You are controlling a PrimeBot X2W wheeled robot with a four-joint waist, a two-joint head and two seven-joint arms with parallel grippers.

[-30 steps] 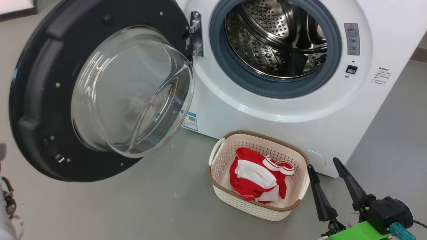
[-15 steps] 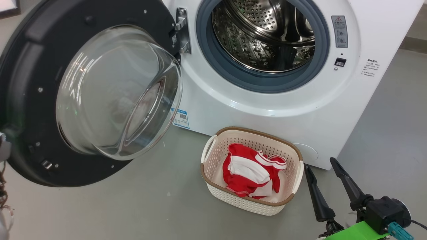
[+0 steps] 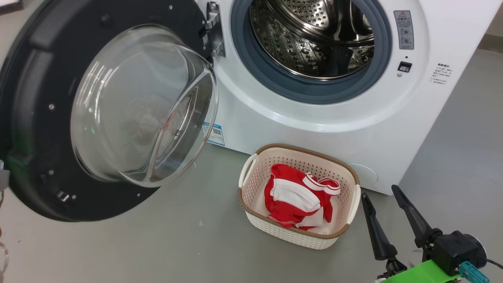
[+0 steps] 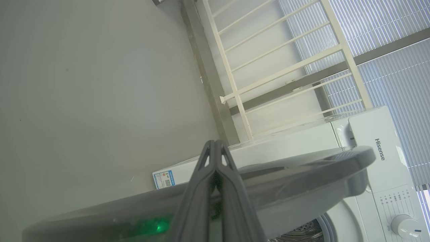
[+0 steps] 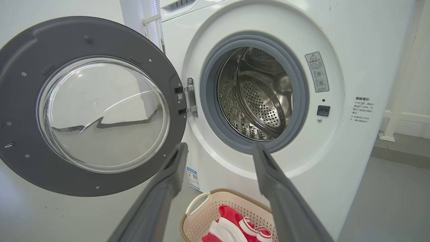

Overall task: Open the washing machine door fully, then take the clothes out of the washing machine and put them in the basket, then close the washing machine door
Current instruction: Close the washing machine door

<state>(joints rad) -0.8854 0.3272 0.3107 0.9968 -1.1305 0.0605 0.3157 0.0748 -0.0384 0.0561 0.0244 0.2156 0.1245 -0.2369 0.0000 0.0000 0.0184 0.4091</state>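
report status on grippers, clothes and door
Left gripper shut by the washing machine door rim; right gripper open, empty. Clothes in the basket, drum looks empty. Door wide open, swing path looks clear.

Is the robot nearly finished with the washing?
Nearly. The door is wide open, the drum looks empty and the clothes lie in the basket. The left gripper, shut, is at the door's edge; the right gripper hangs open by the basket. Left: closing the door.

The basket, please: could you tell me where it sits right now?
In the head view the basket sits on the floor at lower centre, just before the washing machine, the right hand beside it.
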